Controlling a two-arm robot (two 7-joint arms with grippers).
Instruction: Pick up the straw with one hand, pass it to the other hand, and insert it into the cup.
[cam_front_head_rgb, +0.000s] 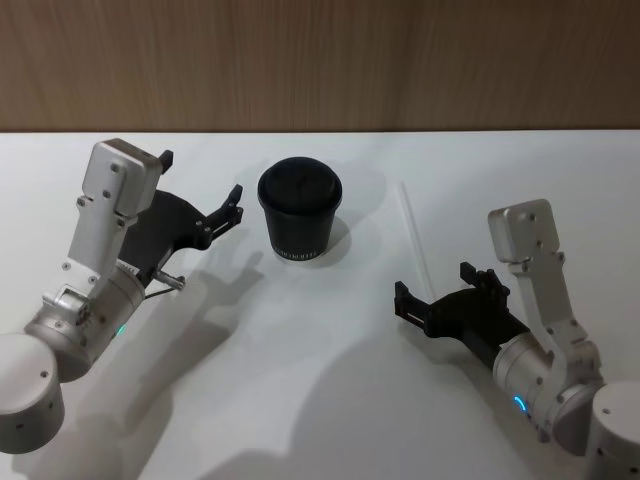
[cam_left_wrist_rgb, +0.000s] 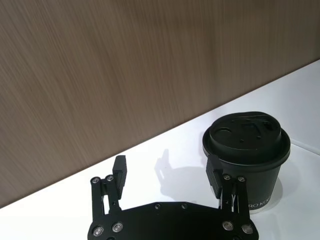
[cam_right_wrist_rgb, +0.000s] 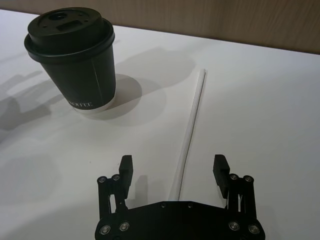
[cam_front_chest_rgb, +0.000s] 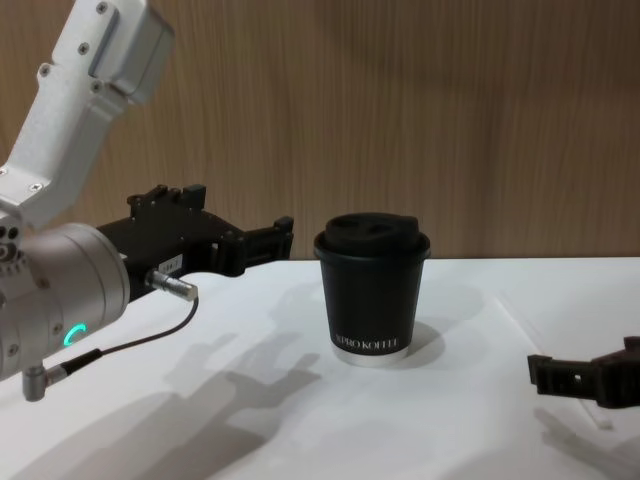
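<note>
Your desk (cam_front_head_rgb: 300, 400) carries the cup (cam_front_head_rgb: 300, 210), lid on, upright just ahead of the left claw (cam_front_head_rgb: 200, 180) and off its inner finger; that claw hangs above the desk with its fingers spread and nothing in them. The right claw (cam_right_wrist_rgb: 173, 165) is the nearer one to the straw (cam_right_wrist_rgb: 192, 120), low over the desk, fingers apart and empty. The straw lies flat, its near end between those fingers and its long axis running straight ahead, away from the claw. The fingers would close across that axis, so I judge you need only lower and pinch
</note>
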